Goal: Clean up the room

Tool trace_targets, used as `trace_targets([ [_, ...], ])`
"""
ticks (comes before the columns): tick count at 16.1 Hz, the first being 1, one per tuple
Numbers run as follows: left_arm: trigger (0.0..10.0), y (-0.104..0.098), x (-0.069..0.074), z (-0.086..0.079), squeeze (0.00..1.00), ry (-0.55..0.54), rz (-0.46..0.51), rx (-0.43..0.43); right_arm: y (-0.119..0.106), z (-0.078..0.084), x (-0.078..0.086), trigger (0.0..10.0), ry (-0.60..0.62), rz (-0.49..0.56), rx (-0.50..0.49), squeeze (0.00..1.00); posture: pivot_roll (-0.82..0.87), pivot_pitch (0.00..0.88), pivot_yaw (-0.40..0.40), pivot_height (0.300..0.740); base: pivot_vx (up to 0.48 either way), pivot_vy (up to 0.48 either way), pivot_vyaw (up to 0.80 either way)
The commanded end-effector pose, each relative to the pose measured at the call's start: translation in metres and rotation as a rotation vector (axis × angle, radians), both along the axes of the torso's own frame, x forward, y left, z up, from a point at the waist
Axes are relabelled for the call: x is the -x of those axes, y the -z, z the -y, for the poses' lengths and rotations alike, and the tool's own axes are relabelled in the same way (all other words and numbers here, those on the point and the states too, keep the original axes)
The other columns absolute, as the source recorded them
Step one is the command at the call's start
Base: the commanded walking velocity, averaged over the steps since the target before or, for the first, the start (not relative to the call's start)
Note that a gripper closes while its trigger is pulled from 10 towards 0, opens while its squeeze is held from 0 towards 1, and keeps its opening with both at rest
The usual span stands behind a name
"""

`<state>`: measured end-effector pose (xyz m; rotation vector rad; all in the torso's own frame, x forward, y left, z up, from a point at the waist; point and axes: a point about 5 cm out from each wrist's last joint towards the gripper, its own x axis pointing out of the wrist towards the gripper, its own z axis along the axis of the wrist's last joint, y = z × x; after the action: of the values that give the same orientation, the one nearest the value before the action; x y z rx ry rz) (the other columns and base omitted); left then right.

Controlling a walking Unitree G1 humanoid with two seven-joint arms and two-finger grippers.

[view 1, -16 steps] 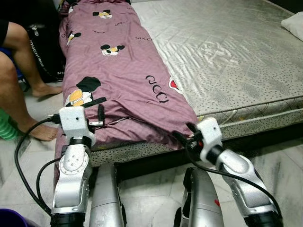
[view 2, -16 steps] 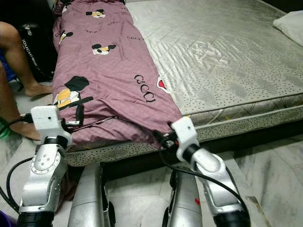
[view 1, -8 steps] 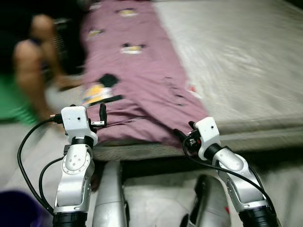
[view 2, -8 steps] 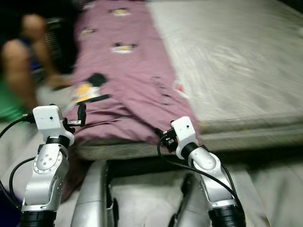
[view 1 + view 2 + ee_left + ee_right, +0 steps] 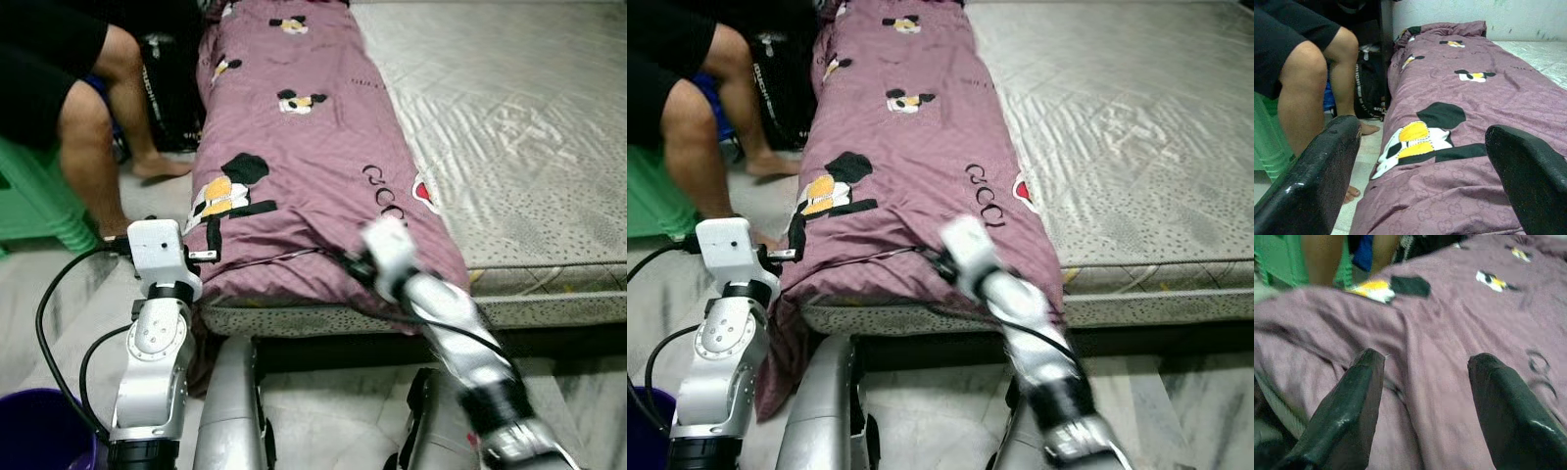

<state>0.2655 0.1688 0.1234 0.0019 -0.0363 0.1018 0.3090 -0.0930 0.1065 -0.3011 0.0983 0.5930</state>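
Purple blanket (image 5: 313, 166) with cartoon prints lies in a long strip along the left side of the bed (image 5: 529, 147), near end draped over the mattress edge, left edge hanging toward the floor. Left end effector (image 5: 210, 240) sits at the blanket's near left corner, fingers spread wide in the left wrist view, nothing between them. Right end effector (image 5: 939, 262) is over the near end of the blanket, blurred in the head views; right wrist view shows its fingers (image 5: 1347, 416) parted just above the fabric, not gripping. A person (image 5: 69, 108) sits on a green stool (image 5: 29, 206) close to the bed's left side, bare foot on the floor near the hanging cloth. Judged step: reaching for the blanket's near edge. Risks: the motion blur suggests a fast reach, so a pinch may catch one thin layer and slip; pulling one corner alone could drag the whole strip off onto the floor; a left-arm sweep could clip the person's leg.
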Motion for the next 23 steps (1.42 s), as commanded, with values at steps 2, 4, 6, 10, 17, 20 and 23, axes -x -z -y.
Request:
trace_targets([
  [2, 10.0, -0.006, 0.006, -0.005, 0.00, -0.019, 0.010, -0.020, 0.009, -0.015, -0.001, 10.0, -0.028, -0.045, 0.037, 0.00, 0.07, 0.000, 0.029, 0.525, 0.000, 0.000, 0.00],
  [4, 10.0, -0.006, 0.011, -0.008, 0.00, -0.032, 0.004, -0.027, 0.017, -0.028, 0.003, 10.0, -0.116, -0.077, 0.085, 0.00, 0.08, 0.004, 0.024, 0.525, 0.000, 0.000, 0.00],
  [6, 10.0, -0.005, 0.013, -0.006, 0.00, -0.034, -0.002, -0.025, 0.019, -0.028, -0.006, 10.0, -0.087, -0.058, 0.114, 0.00, 0.07, 0.021, 0.025, 0.525, 0.000, 0.000, 0.00],
  [10, 10.0, -0.006, 0.023, -0.002, 0.00, -0.028, -0.013, -0.015, 0.024, -0.005, -0.032, 10.0, 0.131, -0.085, 0.117, 0.00, 0.09, 0.064, 0.028, 0.525, 0.000, 0.000, 0.00],
  [17, 10.0, -0.002, 0.040, -0.003, 0.00, -0.035, -0.068, -0.021, 0.049, 0.029, -0.031, 0.0, 0.218, -0.125, 0.248, 0.00, 0.11, 0.143, 0.027, 0.525, 0.000, 0.000, 0.00],
  [20, 10.0, -0.001, 0.043, -0.007, 0.00, -0.043, -0.081, -0.025, 0.046, 0.028, -0.032, 0.0, 0.204, -0.111, 0.236, 0.00, 0.10, 0.151, 0.027, 0.525, 0.000, 0.000, 0.00],
  [23, 10.0, -0.003, 0.040, -0.007, 0.00, -0.048, -0.080, -0.027, 0.044, 0.032, -0.033, 0.0, 0.221, -0.118, 0.173, 0.00, 0.11, 0.144, 0.030, 0.525, 0.000, 0.000, 0.00],
])
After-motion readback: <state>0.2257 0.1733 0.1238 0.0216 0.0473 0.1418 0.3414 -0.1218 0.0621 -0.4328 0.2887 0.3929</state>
